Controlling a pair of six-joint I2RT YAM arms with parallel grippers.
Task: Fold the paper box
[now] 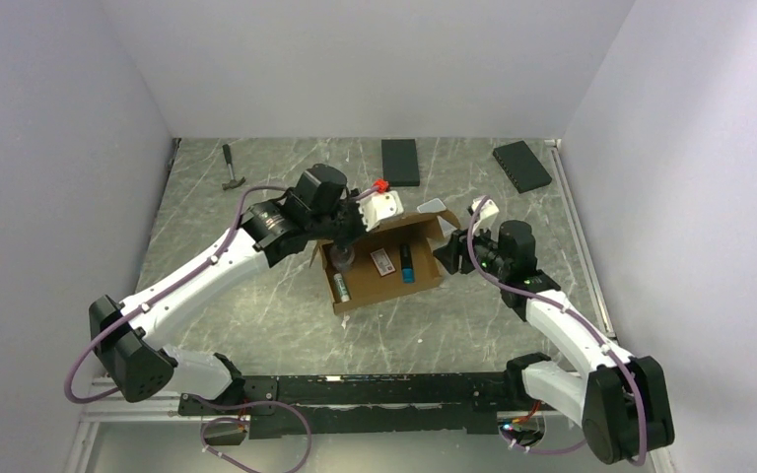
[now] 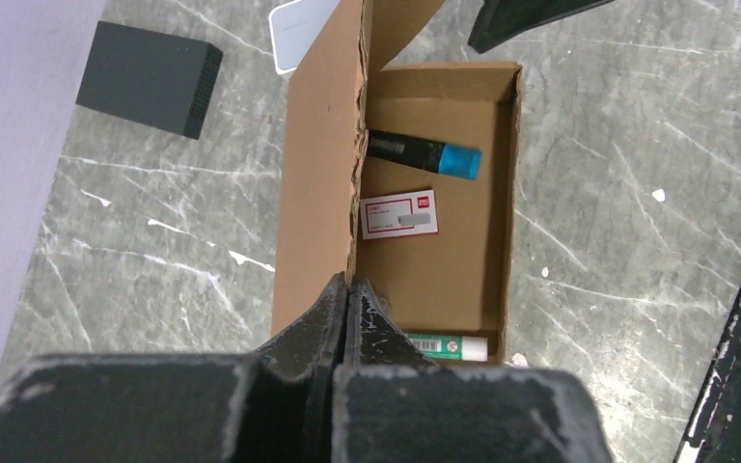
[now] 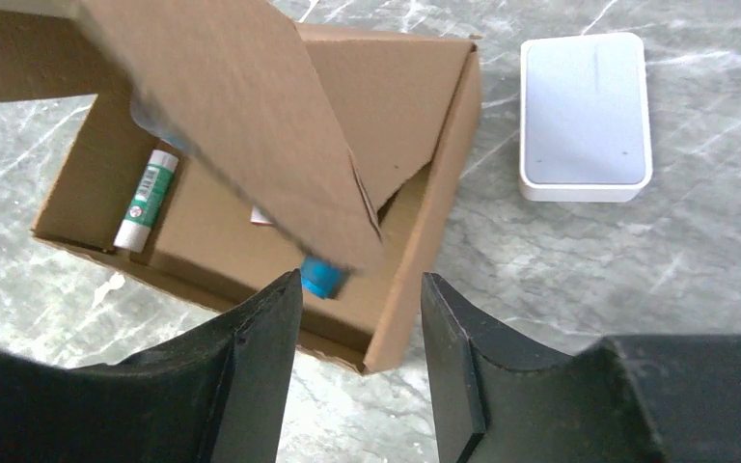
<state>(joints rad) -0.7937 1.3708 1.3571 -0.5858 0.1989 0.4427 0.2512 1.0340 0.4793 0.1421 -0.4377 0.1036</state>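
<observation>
- Grey marbled desk [image 1: 513,315], plain white walls [image 1: 375,59] on three sides.
- Paper box [image 1: 365,277] sits mid-desk, flaps raised.
- Left tool [image 2: 348,289] is pinched onto its side wall.
- Right tool [image 3: 362,285] is spread apart, holding nothing.

The left hand [image 2: 348,294] is closed tight at the near end of the paper box's [image 2: 444,270] upright wall; inside lie a blue-capped marker [image 2: 423,154], a red-and-white card [image 2: 399,214] and a green-labelled tube [image 2: 449,346]. A black slab [image 2: 150,77] rests on the desk [image 2: 637,193].
</observation>
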